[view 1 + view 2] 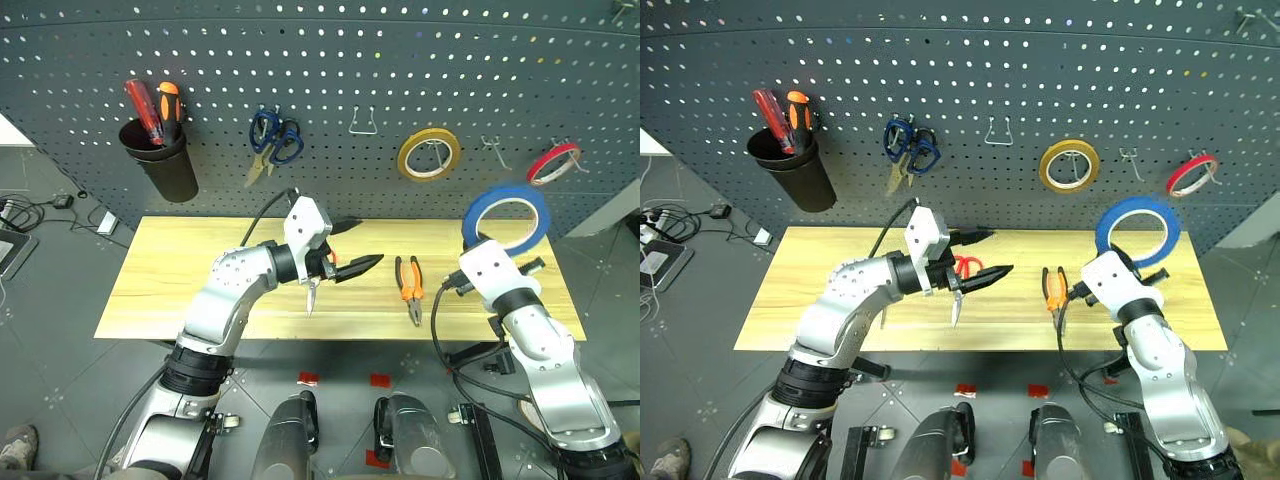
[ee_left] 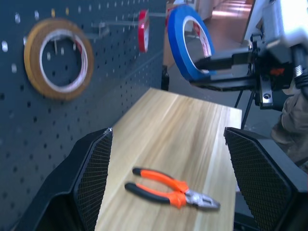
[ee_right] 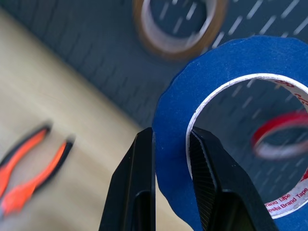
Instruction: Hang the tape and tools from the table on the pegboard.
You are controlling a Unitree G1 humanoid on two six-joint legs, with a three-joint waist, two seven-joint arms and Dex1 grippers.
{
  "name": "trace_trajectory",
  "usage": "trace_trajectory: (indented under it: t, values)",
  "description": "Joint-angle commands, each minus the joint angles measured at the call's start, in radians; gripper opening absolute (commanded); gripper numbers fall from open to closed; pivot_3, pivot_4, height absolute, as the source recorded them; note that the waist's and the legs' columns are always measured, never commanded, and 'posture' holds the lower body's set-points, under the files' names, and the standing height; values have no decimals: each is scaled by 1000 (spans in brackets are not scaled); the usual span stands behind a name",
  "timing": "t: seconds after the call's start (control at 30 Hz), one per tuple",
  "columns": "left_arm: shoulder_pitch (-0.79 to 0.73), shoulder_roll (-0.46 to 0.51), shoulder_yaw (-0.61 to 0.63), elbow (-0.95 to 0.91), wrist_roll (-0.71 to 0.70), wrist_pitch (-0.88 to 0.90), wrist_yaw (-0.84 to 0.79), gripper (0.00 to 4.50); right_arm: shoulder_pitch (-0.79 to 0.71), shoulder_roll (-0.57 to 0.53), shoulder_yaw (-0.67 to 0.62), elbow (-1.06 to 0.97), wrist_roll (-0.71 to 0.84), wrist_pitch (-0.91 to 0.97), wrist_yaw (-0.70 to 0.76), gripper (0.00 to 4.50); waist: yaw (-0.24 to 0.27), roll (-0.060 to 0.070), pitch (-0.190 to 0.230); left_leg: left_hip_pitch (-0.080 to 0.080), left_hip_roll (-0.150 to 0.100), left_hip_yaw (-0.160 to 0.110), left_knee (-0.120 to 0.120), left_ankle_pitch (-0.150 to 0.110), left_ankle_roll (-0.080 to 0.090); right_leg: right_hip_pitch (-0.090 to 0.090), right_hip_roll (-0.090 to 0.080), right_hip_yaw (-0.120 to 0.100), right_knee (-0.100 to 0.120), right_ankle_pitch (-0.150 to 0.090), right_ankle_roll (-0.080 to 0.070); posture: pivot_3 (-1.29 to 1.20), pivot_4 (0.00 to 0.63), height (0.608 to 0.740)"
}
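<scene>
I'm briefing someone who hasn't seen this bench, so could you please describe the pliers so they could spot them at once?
Start at the long light wood plank table below the dark grey perforated pegboard. The orange-and-black-handled pliers lie flat on its right half, between the two robot arms. Unlike the blue tape ring held up at the right, they are untouched.

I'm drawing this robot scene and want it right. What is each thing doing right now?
Blue tape: held up in the air, upright.
Right gripper: shut on the blue tape.
Left gripper: open, holding nothing.
Pliers: lying flat on the table, closed.
Yellow roll: hanging on the pegboard.
Blue-handled scissors: hanging, partly open.
</scene>
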Motion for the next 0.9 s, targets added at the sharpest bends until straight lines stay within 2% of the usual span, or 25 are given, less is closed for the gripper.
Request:
trace_trajectory:
  t: [0.03, 0.17, 0.3, 0.5, 0.67, 0.87, 0.9]
  values:
    - [-37, -9, -10, 7, 7, -7, 6, 3902, -106, -4, -85, 136, 55, -95, 7, 683, -3, 0, 0, 0, 0, 0, 0, 0, 0, 0, 0, 0, 0, 0, -1, -318, 226, 740]
    - [-67, -34, -25, 46, 30, -21, 28, 3902, -240, -8, -127, 391, 126, -235, 29, 683, -6, 0, 0, 1, 0, 2, 0, 3, -3, 0, 1, 0, 1, 2, -4, -311, 224, 740]
    - [-74, -47, -30, 61, 46, -30, 39, 3902, -361, -10, -109, 593, 158, -373, 80, 683, -7, 0, 0, 1, 1, 4, -1, 3, -3, 0, 1, 1, 0, 4, -7, -303, 221, 740]
    - [-41, -28, -23, 45, 58, -27, 41, 3902, -447, 24, -145, 726, 237, -367, 123, 683, -6, 0, 0, 1, 1, 6, -1, 3, -3, -1, 1, 1, -1, 4, -7, -285, 215, 740]
    - [34, 66, -12, 46, 91, -65, 5, 3902, -351, 63, -152, 603, 255, -197, 98, 2311, -4, 0, -1, 1, 1, 5, 0, 3, -3, 0, 0, 2, 0, 4, -7, -287, 216, 740]
    - [177, 229, -17, 31, 143, -156, -78, 3902, -217, 207, -92, 328, 292, 199, 81, 4485, -9, 1, -1, 1, 3, 6, 0, 3, -3, -2, 0, 3, 2, 4, -8, -287, 234, 740]
    - [206, 262, -15, 24, 147, -168, -99, 3902, -209, 236, -80, 293, 304, 292, 80, 4485, -11, 1, -1, 1, 3, 6, 0, 3, -3, -2, 1, 4, 2, 4, -8, -284, 238, 740]
